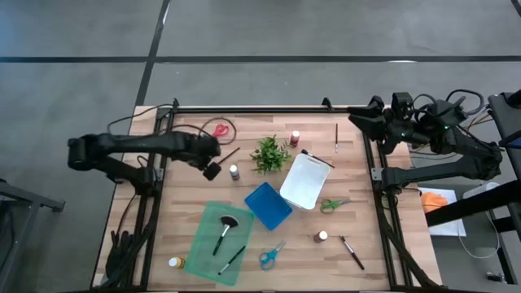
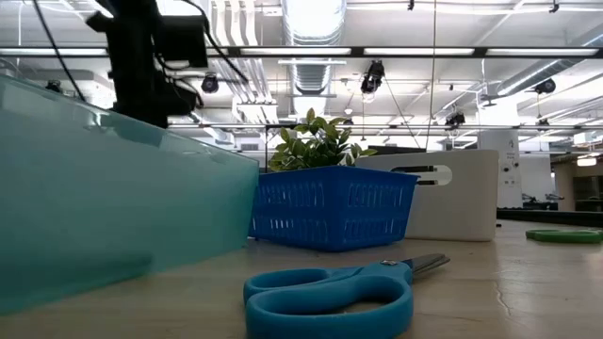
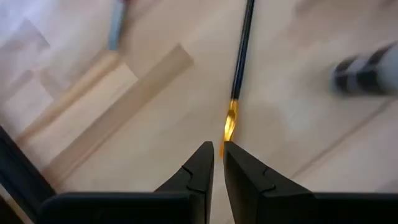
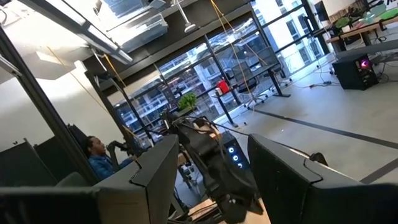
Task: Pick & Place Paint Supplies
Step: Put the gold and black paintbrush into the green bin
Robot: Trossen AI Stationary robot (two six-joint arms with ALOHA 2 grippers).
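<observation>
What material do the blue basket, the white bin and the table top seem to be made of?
Blue basket: probably moulded plastic, since the low view shows regular slotted walls and a slight gloss. White bin: likely plastic too, smooth and matte, with a cut-out handle slot. Table top: looks like wood, pale planks with visible grain and seams.

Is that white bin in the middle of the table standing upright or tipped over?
Standing upright. From above, the white bin sits flat beside the blue basket; in the low view its handle-slot wall rises behind the basket.
</observation>
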